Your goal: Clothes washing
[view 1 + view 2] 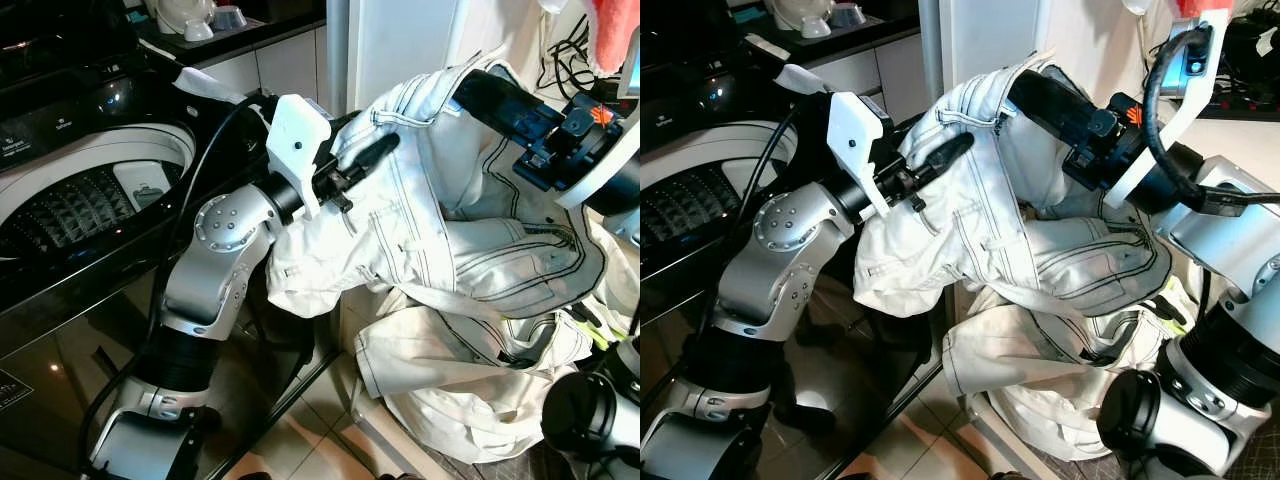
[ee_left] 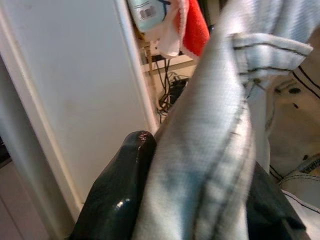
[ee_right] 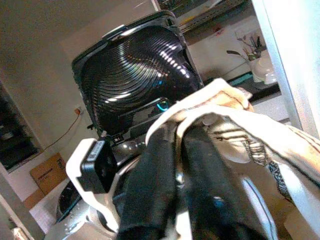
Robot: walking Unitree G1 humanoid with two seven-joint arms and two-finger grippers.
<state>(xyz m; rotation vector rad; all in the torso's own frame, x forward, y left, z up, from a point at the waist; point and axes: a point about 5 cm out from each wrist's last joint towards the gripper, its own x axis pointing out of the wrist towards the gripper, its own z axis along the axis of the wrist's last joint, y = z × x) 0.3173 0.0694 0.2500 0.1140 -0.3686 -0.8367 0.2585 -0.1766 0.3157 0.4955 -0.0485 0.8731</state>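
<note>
Both arms are raised in front of the body with a white denim garment (image 1: 450, 250) with dark contrast stitching hanging between them, held up in the air to the right of the washing machine (image 1: 60, 230). The left gripper (image 1: 375, 150) has its black fingers closed on a fold of the garment near its upper edge; in the left wrist view the pale cloth runs between the two fingers (image 2: 120, 195), one on each side of it and touching it. The right gripper (image 1: 1035, 95) is at the garment's top, its fingers pushed into a folded hem; in the right wrist view the two black fingers (image 3: 155, 185) lie close together with a strip of white fabric pinched between them and draped over their tips. The bulk of the garment sags below both grippers. Under it, a second heap of white cloth (image 1: 460, 380) with the same stitching sits low beside the machine's front right corner. The machine is a top loader, lid (image 3: 135, 75) up, its perforated drum (image 1: 70, 205) open to view at the left. A white cabinet panel (image 1: 400, 45) stands behind the garment. Red and white cloth (image 2: 187, 27) hangs at the upper right, above a tangle of black cables (image 2: 172, 90).
</note>
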